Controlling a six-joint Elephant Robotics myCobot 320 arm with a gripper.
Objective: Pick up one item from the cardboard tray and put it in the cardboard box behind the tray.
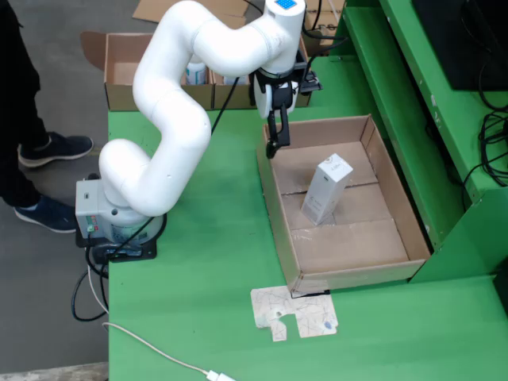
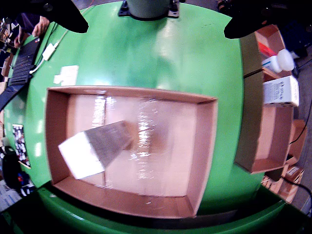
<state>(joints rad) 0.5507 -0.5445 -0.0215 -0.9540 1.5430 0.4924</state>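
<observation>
Above the tray's [image 1: 279,208] upper-left rim in the fixed view, the fingers [image 1: 274,141] are hanging empty, gap unclear, likely needing to descend toward the standing white carton [image 1: 326,189].

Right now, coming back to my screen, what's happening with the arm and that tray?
The white arm has its pincer hanging above the far-left edge of the cardboard tray, holding nothing as far as the fixed view shows. One white carton stands upright in the tray, untouched. The cardboard box behind the tray already holds a bottle and a white box, seen in the pincer camera. The pick has not begun yet.
</observation>
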